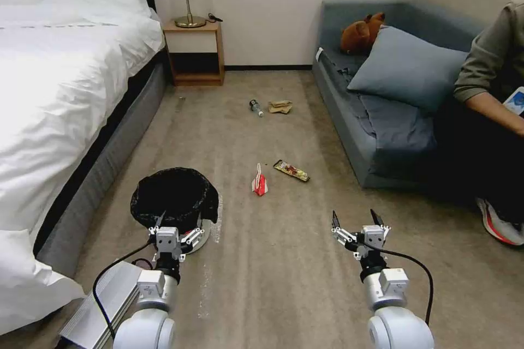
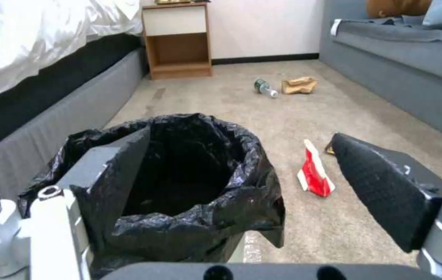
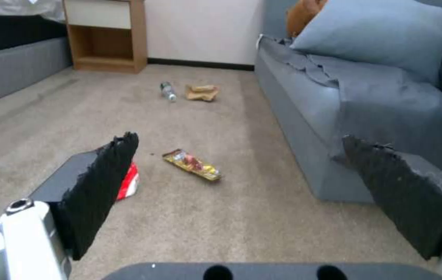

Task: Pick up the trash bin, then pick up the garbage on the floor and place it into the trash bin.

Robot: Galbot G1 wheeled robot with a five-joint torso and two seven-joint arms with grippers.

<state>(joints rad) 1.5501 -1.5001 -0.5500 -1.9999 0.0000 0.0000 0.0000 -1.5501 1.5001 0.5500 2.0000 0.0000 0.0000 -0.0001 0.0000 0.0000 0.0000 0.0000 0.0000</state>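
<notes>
The bin (image 1: 173, 196) stands on the carpet (image 1: 284, 283) beside the bed (image 1: 60, 92), its black liner draped over the rim. The left end effector (image 1: 178, 223) is at the bin's near rim with its fingers spread; in the left wrist view 1 finger (image 2: 112, 163) sits against the near side of the liner and the other finger (image 2: 381, 190) is outside, well clear of the bin. Whether the rim lies between them cannot be told for sure.

The right end effector (image 1: 355, 219) hangs over bare carpet near the sofa (image 1: 376, 125), fingers spread and holding nothing.

The 4 pieces of garbage lie on the floor. The red packet (image 1: 260, 181) is just beyond the bin, between the 2 arms, and the yellow wrapper (image 1: 291, 170) lies near it toward the sofa. Farther off, near the nightstand (image 1: 195, 52), the bottle (image 1: 256, 107) lies on its side just beside the tan paper (image 1: 280, 106).

A plush toy (image 1: 361, 32) sits on the sofa behind a pillow (image 1: 406, 68).
</notes>
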